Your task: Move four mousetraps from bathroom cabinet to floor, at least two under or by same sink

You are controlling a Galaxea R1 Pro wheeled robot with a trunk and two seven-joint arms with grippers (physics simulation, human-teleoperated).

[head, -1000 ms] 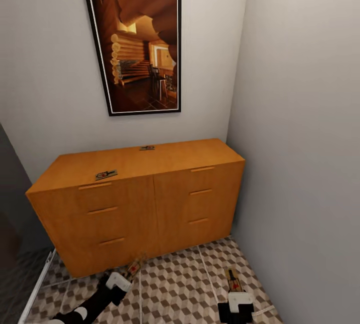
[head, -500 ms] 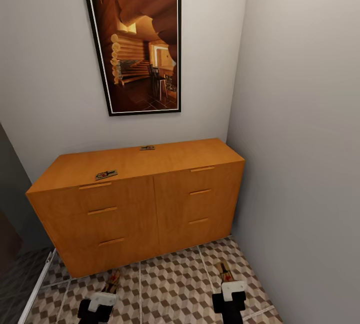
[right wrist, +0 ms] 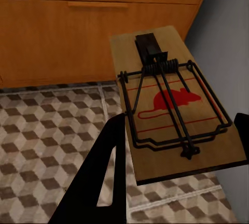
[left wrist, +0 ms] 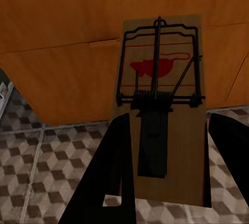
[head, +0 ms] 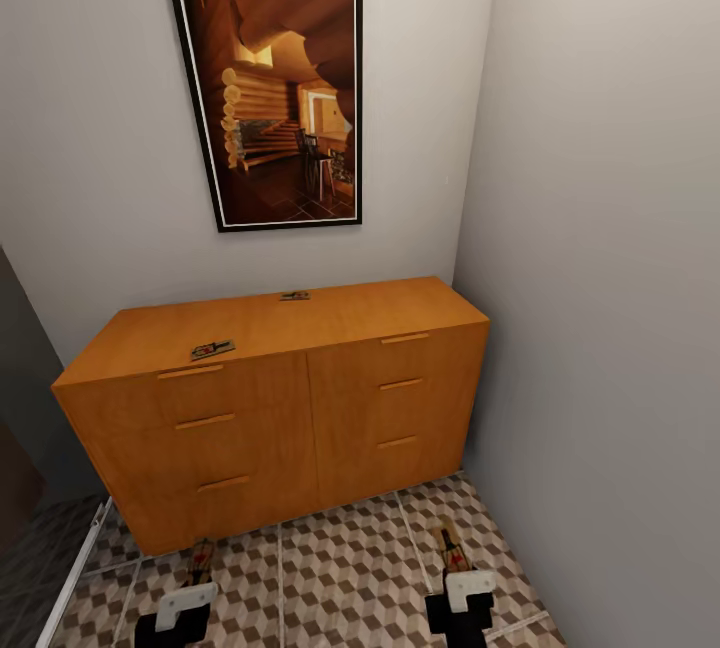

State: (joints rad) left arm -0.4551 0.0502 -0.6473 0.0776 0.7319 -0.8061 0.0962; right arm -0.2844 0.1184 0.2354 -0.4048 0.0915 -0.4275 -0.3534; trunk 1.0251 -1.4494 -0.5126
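The orange-brown cabinet (head: pixel 300 418) stands against the back wall. Two mousetraps lie on its top, one near the front left edge (head: pixel 213 349) and one at the back middle (head: pixel 294 296). Low over the cube-patterned bathroom floor (head: pixel 340 568), my left gripper (head: pixel 196 582) is shut on a third mousetrap (head: pixel 202 560) (left wrist: pixel 161 105), with dark fingers (left wrist: pixel 111 172) on both of its long edges. My right gripper (head: pixel 459 570) is shut on a fourth mousetrap (head: pixel 452 545) (right wrist: pixel 171 105), close to the right wall. The sink is out of view.
A framed picture (head: pixel 275 93) hangs above the cabinet. A grey wall (head: pixel 600 328) closes the right side, next to the cabinet's end. At the left, a white strip (head: pixel 75 578) separates the tiles from a dark grey floor (head: pixel 35 568).
My left gripper has drawn back and to the left with its mousetrap, which now points straight at the cabinet. The right gripper has shifted only slightly.
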